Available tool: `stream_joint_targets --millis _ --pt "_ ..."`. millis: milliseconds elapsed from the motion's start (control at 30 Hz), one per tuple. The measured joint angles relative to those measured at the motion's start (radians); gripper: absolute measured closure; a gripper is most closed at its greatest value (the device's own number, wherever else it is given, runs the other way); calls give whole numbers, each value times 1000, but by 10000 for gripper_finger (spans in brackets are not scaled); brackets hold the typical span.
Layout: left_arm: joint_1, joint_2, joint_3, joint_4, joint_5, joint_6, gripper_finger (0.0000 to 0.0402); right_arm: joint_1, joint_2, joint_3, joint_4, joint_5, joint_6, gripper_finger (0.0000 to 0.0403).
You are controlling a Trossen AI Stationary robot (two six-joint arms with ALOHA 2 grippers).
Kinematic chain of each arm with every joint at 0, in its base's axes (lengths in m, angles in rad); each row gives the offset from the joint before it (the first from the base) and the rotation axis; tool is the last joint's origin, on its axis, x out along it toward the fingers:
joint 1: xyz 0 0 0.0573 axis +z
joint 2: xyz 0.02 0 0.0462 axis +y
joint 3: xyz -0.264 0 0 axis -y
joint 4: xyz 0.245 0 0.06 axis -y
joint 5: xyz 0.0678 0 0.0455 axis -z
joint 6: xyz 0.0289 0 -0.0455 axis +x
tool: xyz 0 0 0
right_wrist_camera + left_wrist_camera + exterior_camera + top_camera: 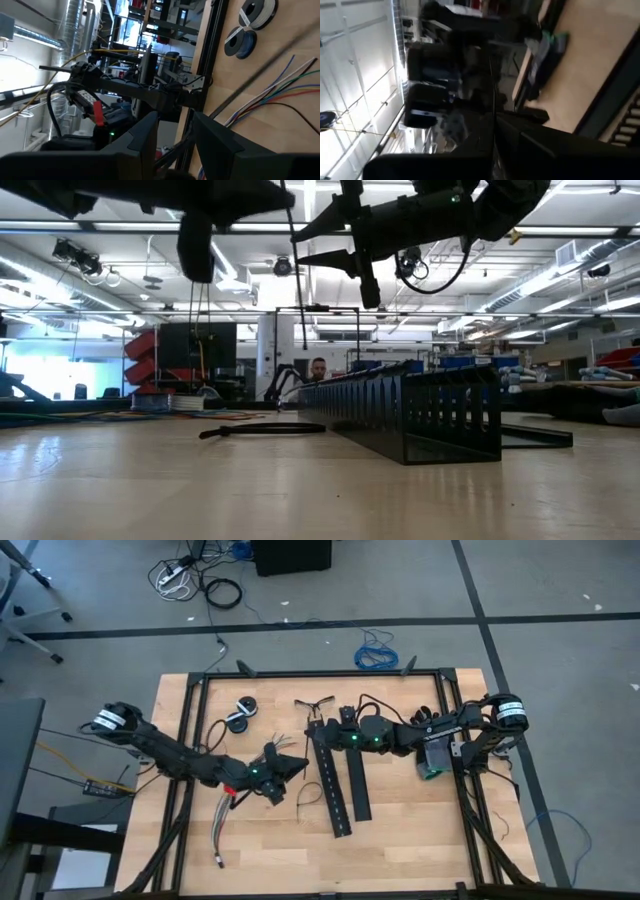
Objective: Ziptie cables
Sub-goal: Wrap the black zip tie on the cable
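Cables (228, 812) lie on the left part of the bench (400, 840), just below my left hand (283, 766). The bundle's long axis runs from up near that hand down towards the bench's near edge, curving slightly, with one end at the bottom left. The end near my left hand splays.

My left hand is pinched fully closed. A thin dark strip runs up from between its fingers in the left wrist view, probably a ziptie (493, 90), though I cannot be sure. My right hand (322, 727) hangs mid-bench above the top of the wide black perforated strips (340, 785), its fingers partly apart with something thin between them in the right wrist view. I cannot tell what it is.

The risk as I judge it: the ziptie is so narrow that it could slip or twist as I pass it between hands, and the loose wires could spread before I loop them.
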Motion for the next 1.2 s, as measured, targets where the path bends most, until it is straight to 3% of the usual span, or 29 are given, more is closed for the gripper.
stream_joint_targets --millis 267,500,833,1200 --pt "4 88 0 20 -171 121 401 -9 0 0 3 -10 -26 279" --pt "4 141 0 25 -231 244 401 -38 0 -1 -58 -72 -22 280" --pt "4 224 0 212 -213 396 401 -70 1 -1 -112 -159 -52 282" --pt "5 242 8 232 -156 398 401 -87 1 -1 -42 -211 -117 284"
